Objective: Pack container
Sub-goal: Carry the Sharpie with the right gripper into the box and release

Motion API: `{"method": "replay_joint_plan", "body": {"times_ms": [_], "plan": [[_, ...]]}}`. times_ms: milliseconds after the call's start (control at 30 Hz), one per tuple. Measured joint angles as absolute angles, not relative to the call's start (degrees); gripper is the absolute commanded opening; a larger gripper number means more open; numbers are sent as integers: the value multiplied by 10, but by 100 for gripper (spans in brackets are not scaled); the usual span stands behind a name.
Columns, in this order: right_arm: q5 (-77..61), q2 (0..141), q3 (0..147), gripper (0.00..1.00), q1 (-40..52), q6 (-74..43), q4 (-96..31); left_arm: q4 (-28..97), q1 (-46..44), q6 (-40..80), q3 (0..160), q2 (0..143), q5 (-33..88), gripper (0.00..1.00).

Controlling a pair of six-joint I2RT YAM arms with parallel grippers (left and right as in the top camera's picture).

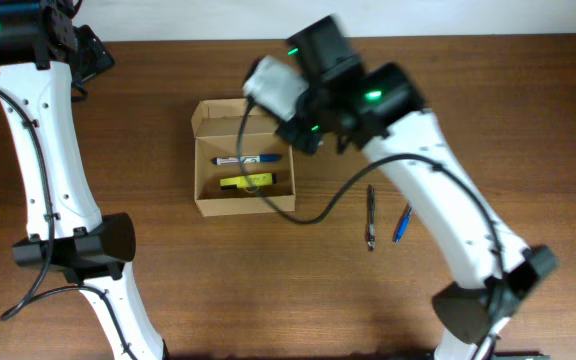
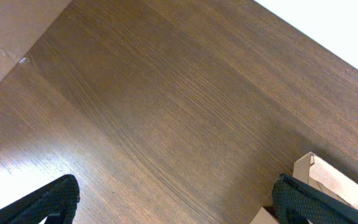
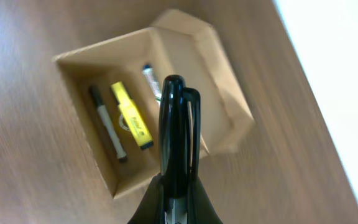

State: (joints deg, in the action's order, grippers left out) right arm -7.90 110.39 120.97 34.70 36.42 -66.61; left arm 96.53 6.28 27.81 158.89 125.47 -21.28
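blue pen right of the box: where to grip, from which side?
Mid-barrel of the blue pen: come straight down from above and close across its thin width. It lies flat on the table, slightly slanted, so nothing can get under it. The dark pen lies apart on its left, probably leaving finger room.

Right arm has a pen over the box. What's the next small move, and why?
Probably ease the right gripper down toward the container: it is shut on the black pen, which hangs above the open box, not yet inside it beside the yellow highlighter.
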Motion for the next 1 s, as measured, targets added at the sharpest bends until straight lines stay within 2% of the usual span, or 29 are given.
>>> {"method": "replay_joint_plan", "body": {"times_ms": [167, 367, 567, 900, 933, 1000], "plan": [[-79, 1171, 1209, 4, 380, 487, -639, 965, 63, 278, 1589, 1255, -213, 100], [-79, 1253, 1209, 4, 391, 545, -606, 965, 63, 278, 1589, 1255, -213, 100], [-79, 1315, 1208, 4, 391, 552, -602, 965, 63, 278, 1589, 1255, -213, 100], [-90, 1351, 1207, 5, 391, 471, -606, 965, 63, 278, 1589, 1255, -213, 100], [-92, 1351, 1207, 10, 391, 465, -607, 965, 63, 278, 1589, 1255, -213, 100], [-92, 1351, 1207, 38, 392, 452, -615, 965, 63, 278, 1589, 1255, -213, 100]]}}
